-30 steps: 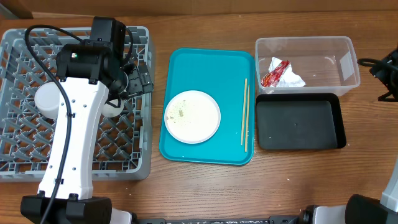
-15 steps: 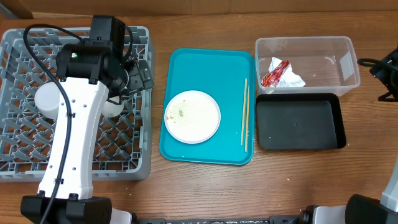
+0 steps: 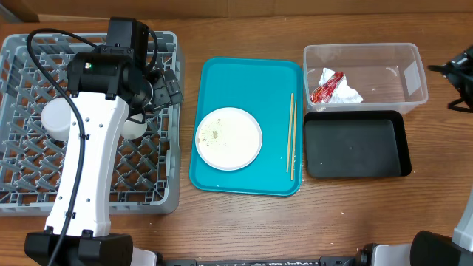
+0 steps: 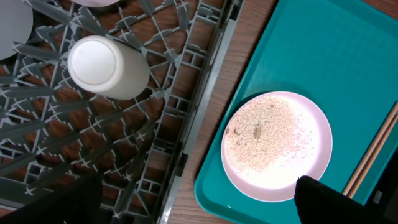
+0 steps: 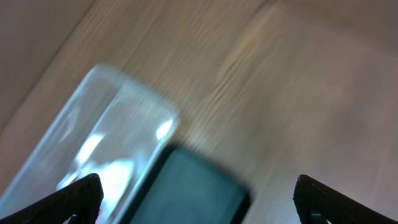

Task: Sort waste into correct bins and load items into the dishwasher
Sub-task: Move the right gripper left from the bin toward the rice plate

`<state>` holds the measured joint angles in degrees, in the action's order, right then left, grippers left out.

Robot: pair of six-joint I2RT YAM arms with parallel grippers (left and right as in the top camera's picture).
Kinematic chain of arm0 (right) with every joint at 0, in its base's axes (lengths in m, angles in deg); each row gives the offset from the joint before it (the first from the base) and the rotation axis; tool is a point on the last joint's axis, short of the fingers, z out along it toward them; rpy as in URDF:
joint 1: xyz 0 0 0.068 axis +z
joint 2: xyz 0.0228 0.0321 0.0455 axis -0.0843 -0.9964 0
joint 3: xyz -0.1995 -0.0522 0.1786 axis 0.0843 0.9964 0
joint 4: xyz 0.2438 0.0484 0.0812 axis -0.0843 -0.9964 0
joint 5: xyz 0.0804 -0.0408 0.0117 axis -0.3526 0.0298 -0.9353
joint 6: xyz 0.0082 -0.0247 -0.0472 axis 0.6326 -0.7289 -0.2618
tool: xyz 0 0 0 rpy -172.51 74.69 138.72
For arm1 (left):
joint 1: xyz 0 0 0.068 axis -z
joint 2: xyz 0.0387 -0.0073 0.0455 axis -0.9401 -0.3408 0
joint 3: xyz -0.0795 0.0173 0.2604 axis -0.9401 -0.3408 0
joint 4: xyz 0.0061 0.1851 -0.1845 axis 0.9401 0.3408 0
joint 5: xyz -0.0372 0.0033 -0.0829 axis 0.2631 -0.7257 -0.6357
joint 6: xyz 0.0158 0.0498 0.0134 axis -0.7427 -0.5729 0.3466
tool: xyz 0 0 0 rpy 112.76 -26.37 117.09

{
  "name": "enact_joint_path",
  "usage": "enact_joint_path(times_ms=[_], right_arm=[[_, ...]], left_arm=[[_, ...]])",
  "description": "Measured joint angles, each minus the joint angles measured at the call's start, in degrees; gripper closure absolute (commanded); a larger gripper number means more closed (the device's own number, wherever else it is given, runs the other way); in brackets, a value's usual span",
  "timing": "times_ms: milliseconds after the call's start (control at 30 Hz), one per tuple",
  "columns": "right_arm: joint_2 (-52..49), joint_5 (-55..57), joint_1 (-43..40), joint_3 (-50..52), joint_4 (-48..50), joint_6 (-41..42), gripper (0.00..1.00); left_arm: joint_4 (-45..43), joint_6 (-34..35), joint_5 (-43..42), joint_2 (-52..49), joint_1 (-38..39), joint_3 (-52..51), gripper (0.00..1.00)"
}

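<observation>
My left gripper [image 3: 168, 87] is open and empty over the right edge of the grey dish rack [image 3: 22, 193]. In the left wrist view its dark fingertips [image 4: 326, 200] frame the rack edge [image 4: 205, 81]. An upturned white cup [image 4: 106, 67] stands among the pegs. A white plate [image 3: 228, 138] strewn with rice-like crumbs [image 4: 264, 134] lies on the teal tray [image 3: 251, 81]. The clear tub [image 3: 414, 77] holds the red wrapper [image 3: 327, 86] and white tissue [image 3: 347, 94]. The black tray [image 3: 356, 144] lies in front of it. My right gripper [image 3: 460, 74] is open at the far right edge.
Two wooden chopsticks [image 3: 291, 137] lie along the teal tray's right side. A round white piece [image 3: 55, 118] sits in the rack beside my left arm. The right wrist view is blurred, with the tub [image 5: 93, 155] and black tray [image 5: 186, 193] below it.
My left gripper has stayed almost still over the rack's right edge. My right gripper has moved a little toward the back at the table's right edge.
</observation>
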<state>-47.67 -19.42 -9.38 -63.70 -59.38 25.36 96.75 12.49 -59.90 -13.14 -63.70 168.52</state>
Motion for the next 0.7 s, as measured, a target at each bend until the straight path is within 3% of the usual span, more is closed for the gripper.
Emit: enact_joint_path(times_ms=[333,700], right_arm=[[-0.11,-37.00,2.69,0.00,2.64,-2.89,0.00],[-0.37,-38.93,25.83,8.94,8.20,-7.32,0.00]], left_arm=[[-0.02,0.00,0.00,-0.02,0.00,-0.02,0.00],[-0.02,0.00,-0.02,-0.07,0.00,-0.02,0.00]])
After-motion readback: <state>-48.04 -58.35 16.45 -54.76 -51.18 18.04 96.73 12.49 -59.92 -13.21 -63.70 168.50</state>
